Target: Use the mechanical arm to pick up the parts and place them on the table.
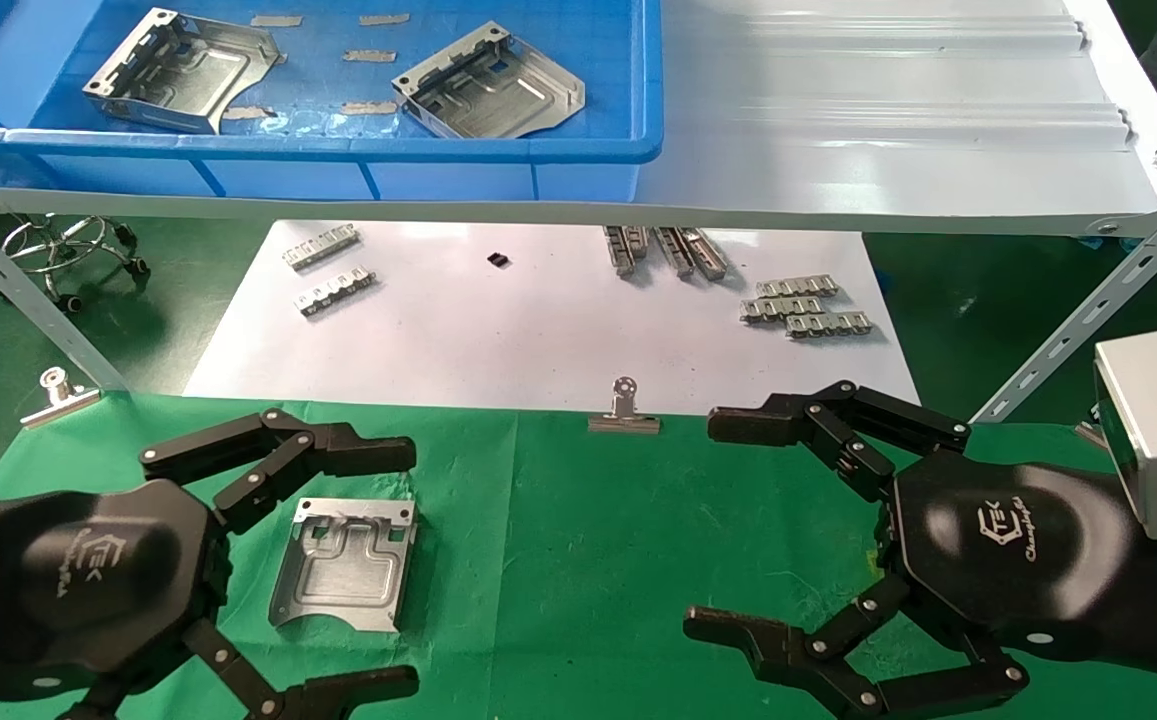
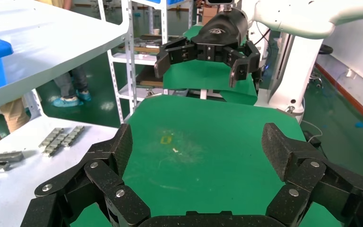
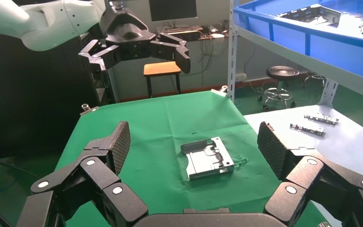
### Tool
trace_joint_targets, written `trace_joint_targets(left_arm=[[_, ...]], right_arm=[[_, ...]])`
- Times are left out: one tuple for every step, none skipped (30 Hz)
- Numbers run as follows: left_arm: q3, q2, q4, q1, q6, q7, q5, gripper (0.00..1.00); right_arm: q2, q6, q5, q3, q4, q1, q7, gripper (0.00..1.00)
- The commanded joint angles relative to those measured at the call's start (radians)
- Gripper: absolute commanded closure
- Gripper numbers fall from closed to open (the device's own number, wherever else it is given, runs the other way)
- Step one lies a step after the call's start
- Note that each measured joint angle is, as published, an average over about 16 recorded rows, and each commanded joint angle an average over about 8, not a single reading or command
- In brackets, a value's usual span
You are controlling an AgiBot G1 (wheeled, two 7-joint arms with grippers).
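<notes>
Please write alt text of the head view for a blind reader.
One silver part lies flat on the green table between the open fingers of the left gripper. The right gripper hovers open and empty; two more parts wait in a blue bin.

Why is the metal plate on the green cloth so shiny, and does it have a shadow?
Head view: the part on the table mirrors overhead light along its ribs, with a thin shadow on its right edge. Right wrist view: the same part looks brighter, almost white, and a dark shadow sits beneath its near edge.
</notes>
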Motion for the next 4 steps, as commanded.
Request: trace_joint_targets(left_arm=[[-0.01, -0.004, -0.017, 0.009, -0.003, -0.01, -0.003, 0.0], [-0.01, -0.004, -0.016, 0.008, -0.003, -0.009, -0.004, 0.0], [-0.01, -0.004, -0.015, 0.008, -0.003, -0.008, -0.004, 0.0], [-0.009, -0.004, -0.014, 0.008, -0.003, -0.008, -0.004, 0.0]], right_arm=[[0.0, 0.0, 0.0, 0.0, 0.0, 0.0, 0.0, 0.0], [0.0, 0.0, 0.0, 0.0, 0.0, 0.0, 0.0, 0.0], [0.0, 0.0, 0.0, 0.0, 0.0, 0.0, 0.0, 0.0], [0.0, 0.0, 0.0, 0.0, 0.0, 0.0, 0.0, 0.0]])
